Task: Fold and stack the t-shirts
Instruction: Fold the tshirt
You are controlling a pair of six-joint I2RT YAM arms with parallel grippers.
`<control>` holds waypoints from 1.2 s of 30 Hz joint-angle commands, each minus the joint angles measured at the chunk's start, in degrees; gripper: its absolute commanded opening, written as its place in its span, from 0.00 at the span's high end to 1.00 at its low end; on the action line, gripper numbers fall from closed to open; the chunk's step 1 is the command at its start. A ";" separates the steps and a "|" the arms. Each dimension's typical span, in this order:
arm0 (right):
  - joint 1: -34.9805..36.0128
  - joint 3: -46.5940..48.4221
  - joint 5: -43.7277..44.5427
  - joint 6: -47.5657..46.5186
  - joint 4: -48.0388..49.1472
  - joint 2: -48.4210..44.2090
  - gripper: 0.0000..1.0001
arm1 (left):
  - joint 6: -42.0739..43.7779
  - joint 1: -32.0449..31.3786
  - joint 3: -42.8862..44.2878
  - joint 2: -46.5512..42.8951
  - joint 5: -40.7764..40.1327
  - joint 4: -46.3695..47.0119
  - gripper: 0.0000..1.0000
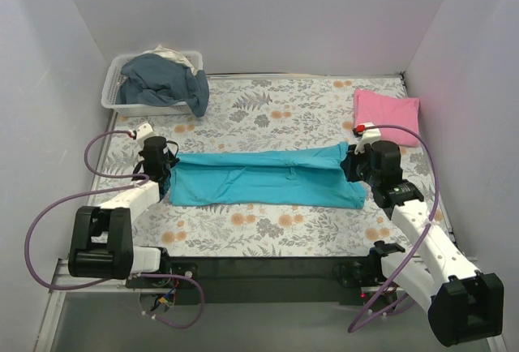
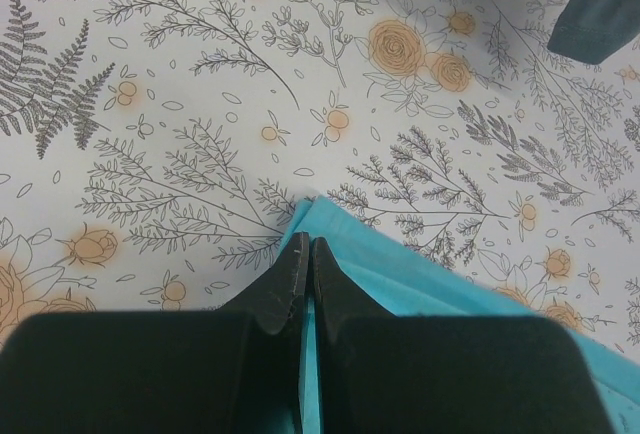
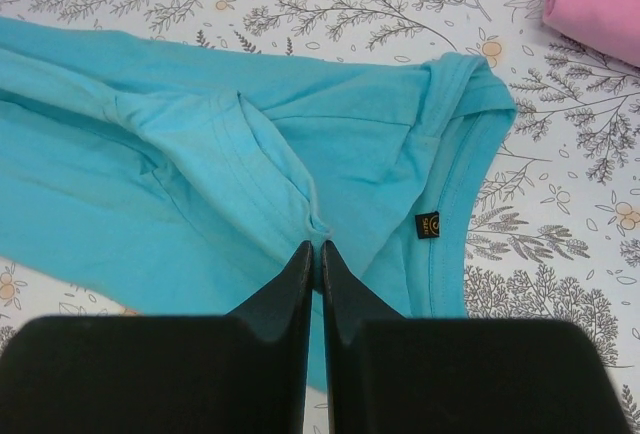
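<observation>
A turquoise t-shirt (image 1: 263,178) lies stretched into a long band across the middle of the floral table. At its left end my left gripper (image 1: 168,175) is shut on the cloth; in the left wrist view the turquoise t-shirt (image 2: 400,279) runs between the closed fingers of the left gripper (image 2: 308,246). My right gripper (image 1: 350,165) is shut on the shirt's right end. In the right wrist view the right gripper (image 3: 316,247) pinches a bunched fold of the turquoise t-shirt (image 3: 200,154) near the collar and its black label (image 3: 427,224). A folded pink t-shirt (image 1: 385,114) rests at the back right.
A white plastic bin (image 1: 130,100) at the back left holds dark blue-grey clothes (image 1: 162,83) that hang over its rim. White walls close in the table on three sides. A black rail (image 1: 268,275) runs along the near edge between the arm bases.
</observation>
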 commanded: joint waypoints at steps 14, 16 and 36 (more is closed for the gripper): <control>0.70 -0.15 3.04 1.24 -2.51 -2.57 0.75 | -5.64 0.17 -4.57 -7.81 -5.05 -2.34 0.52; 0.79 0.20 3.83 1.33 -2.60 -3.01 0.56 | -5.55 0.26 -6.15 -11.24 -5.76 -1.46 0.17; 7.81 14.26 -3.72 0.63 12.51 27.21 0.49 | -2.12 -5.63 -0.88 -2.29 -2.16 6.02 0.02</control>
